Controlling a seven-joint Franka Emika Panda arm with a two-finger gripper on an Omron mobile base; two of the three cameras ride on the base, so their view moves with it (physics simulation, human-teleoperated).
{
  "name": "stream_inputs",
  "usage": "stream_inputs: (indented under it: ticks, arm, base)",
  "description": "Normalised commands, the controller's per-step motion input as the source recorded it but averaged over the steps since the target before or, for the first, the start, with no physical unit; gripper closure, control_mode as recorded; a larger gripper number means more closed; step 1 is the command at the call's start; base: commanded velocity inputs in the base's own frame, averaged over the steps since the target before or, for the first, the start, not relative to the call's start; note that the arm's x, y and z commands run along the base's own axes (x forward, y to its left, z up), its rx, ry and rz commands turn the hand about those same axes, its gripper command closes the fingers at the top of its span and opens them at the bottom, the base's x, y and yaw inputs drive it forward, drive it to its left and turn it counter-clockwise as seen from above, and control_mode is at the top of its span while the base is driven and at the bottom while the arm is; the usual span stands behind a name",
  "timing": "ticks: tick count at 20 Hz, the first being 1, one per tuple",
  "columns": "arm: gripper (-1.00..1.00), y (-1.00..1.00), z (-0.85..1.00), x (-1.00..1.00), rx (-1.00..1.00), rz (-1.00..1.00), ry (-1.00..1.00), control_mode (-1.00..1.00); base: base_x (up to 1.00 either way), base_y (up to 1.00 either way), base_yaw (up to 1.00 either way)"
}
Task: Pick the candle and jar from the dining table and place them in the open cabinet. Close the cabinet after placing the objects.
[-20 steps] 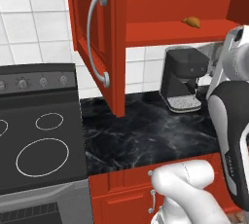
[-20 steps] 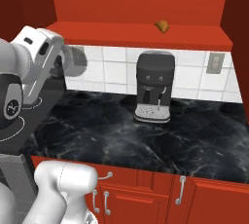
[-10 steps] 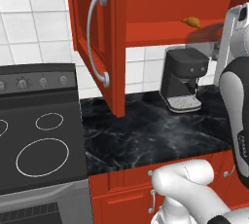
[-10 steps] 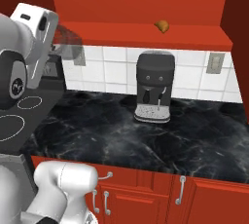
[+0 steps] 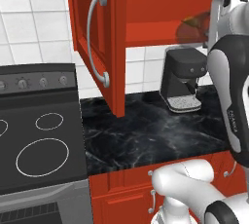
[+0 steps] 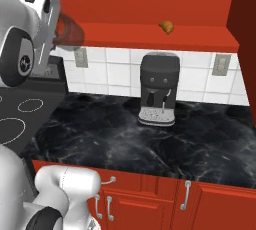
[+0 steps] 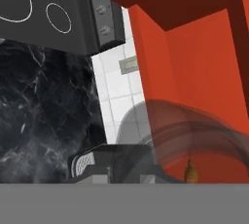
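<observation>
Currently the hand (image 6: 60, 29) pinches the jar (image 6: 70, 30) beside the open cabinet (image 6: 150, 36); placing and closing remain.

Red cabinet (image 5: 97, 33), brownish see-through jar (image 6: 67, 30), white-veined black counter (image 6: 150, 144), black coffee machine (image 6: 159, 94)

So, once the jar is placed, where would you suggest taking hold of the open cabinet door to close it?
Probably the middle of its long silver handle, coming in from the stove side. The door stands swung out over the counter, and the handle bows off its outer face, leaving a gap for a finger behind the upright bar.
</observation>
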Motion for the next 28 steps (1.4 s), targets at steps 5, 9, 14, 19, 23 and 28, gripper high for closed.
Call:
stream_inputs:
  ticks: [5, 9, 14, 19, 23, 28]
  arm:
    - [1.00, 0.00, 0.00, 0.37, 0.00, 0.10, 0.04, -1.00]
    - [1.00, 0.00, 0.00, 0.48, 0.00, 0.09, 0.04, -1.00]
    - [1.00, 0.00, 0.00, 0.40, -0.01, 0.05, 0.03, -1.00]
    - [1.00, 0.07, 0.02, 0.27, -0.07, 0.00, 0.05, -1.00]
    - [1.00, 0.12, 0.04, 0.16, -0.13, 0.00, 0.00, -1.00]
    - [1.00, 0.10, 0.06, 0.24, -0.14, 0.01, 0.00, -1.00]
  base:
    - [0.00, 0.00, 0.00]
    - [0.00, 0.00, 0.00]
    - [0.00, 0.00, 0.00]
    - [0.00, 0.00, 0.00]
    - [0.00, 0.00, 0.00]
    - [0.00, 0.00, 0.00]
